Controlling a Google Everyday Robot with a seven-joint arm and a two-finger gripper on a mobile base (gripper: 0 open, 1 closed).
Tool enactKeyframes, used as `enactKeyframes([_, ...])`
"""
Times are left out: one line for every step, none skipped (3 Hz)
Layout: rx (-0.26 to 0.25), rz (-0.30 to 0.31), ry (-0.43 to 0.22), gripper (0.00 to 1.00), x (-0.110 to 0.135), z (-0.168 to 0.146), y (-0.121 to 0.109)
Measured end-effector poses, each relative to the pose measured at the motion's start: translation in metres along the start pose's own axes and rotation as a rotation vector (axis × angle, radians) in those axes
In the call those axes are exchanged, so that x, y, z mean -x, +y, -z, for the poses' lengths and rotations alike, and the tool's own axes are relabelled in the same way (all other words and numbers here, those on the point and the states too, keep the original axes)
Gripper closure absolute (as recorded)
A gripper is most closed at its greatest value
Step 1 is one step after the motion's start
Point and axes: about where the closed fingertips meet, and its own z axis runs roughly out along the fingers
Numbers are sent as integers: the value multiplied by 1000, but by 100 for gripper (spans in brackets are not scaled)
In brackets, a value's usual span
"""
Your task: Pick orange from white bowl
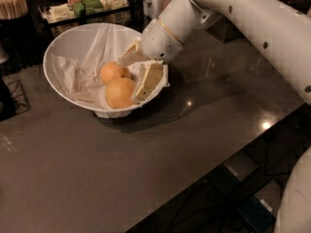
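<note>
Here, the white bowl sits toward the far left corner of the dark tabletop, lined with crumpled white paper. Two oranges lie inside against its near wall. The orange, the larger one, is nearest the rim, and the smaller orange is just behind it, touching it. The robot's white arm reaches in from the right side, and the gripper hangs inside the bowl with its fingers spread wide, gripping nothing. One finger lies just beside the orange's right flank; the other is near the smaller fruit. A tray of packets stands beyond the far edge.
</note>
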Motion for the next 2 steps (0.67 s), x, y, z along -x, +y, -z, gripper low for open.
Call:
enactKeyframes([0,0,0,28,0,0,0])
enactKeyframes([1,0,0,27,0,0,0])
